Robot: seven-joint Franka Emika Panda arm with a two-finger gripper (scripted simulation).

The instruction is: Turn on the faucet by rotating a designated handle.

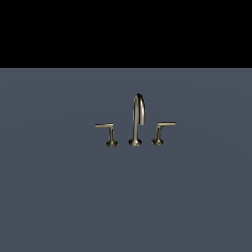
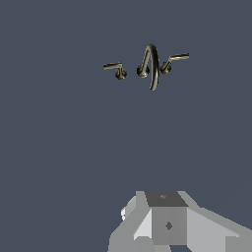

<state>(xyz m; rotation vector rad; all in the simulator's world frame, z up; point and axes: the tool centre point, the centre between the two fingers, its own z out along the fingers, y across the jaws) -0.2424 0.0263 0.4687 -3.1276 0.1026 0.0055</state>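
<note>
So we close on the designated handle (image 2: 112, 65), well ahead of the gripper (image 2: 165, 224); jaw state unreadable; aim for the bar's free end.

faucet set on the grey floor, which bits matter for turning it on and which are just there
For the job:
- faucet
- left lever as the exterior view shows it, the handle to rotate
- gripper, far from the faucet in the wrist view, touching nothing; whether open or shut cannot be told

Just there:
- right lever
- arched spout
- grey floor
</note>
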